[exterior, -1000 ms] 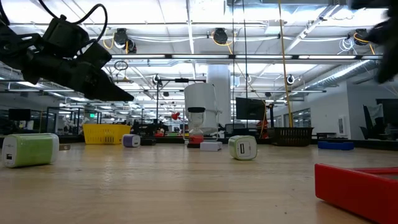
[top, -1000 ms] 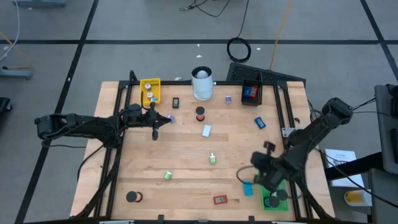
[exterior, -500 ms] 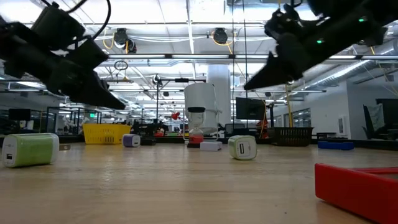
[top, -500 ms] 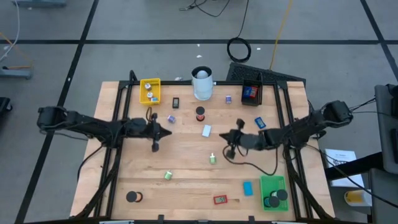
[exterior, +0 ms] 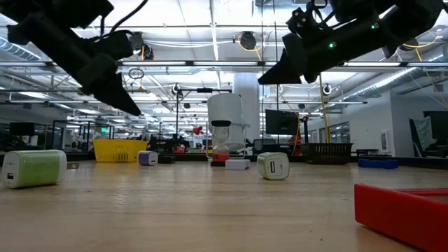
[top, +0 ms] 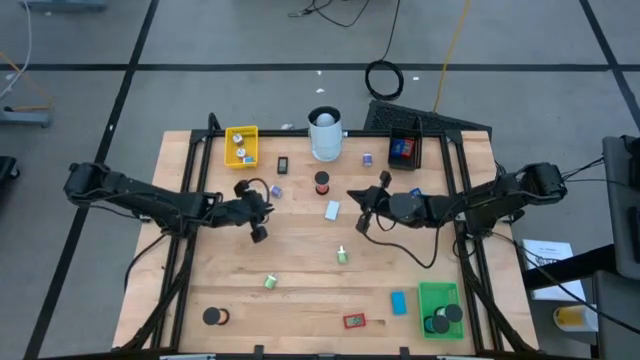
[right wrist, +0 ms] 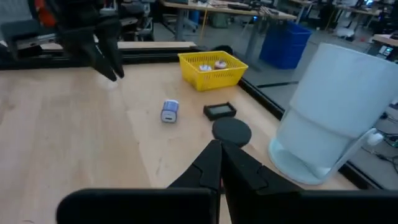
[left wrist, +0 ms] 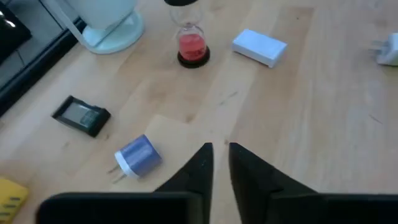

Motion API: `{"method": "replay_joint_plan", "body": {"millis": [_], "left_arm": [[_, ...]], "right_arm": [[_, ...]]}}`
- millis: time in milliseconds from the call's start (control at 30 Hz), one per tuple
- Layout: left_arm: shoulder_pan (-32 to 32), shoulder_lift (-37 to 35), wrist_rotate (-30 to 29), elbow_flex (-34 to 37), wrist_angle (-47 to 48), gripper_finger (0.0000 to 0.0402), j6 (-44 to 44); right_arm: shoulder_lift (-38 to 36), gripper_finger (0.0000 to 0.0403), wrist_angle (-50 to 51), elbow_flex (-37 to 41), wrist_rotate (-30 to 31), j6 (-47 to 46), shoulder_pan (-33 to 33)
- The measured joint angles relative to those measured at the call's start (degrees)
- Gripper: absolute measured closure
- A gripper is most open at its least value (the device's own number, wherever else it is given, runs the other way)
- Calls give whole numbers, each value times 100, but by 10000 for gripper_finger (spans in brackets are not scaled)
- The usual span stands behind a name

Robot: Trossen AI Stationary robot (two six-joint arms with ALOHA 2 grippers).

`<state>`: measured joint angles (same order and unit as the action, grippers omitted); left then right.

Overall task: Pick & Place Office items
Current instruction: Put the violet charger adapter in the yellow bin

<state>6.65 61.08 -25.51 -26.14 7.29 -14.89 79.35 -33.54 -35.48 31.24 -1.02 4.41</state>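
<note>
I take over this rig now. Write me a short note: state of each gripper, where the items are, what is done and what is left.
Left gripper: empty, fingers slightly apart, above the table's left-middle.
Right gripper: shut, empty, above the centre.
Done: yellow tray, green tray and black tray each hold some items.
Left on the table: blue plug, small black device, red hourglass, white block, two green plugs, black disc, red piece, blue blocks.
</note>
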Motion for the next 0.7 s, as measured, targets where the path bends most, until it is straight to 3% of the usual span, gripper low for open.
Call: {"method": "replay_joint_plan", "body": {"millis": [167, 333, 533, 700], "left_arm": [[3, 453, 187, -153, 10, 265, 8], [-131, 943, 9, -172, -2, 182, -302], [-843, 1543, -51, -606, 37, 99, -324], [-1427, 2038, -59, -1017, 319, 60, -336]], "right_arm": [[2, 399, 513, 0, -124, -465, 68], [2, 399, 647, 0, -116, -577, 91], [2, 399, 525, 0, -111, -564, 91], [2, 399, 540, 0, -124, -564, 92]]}}
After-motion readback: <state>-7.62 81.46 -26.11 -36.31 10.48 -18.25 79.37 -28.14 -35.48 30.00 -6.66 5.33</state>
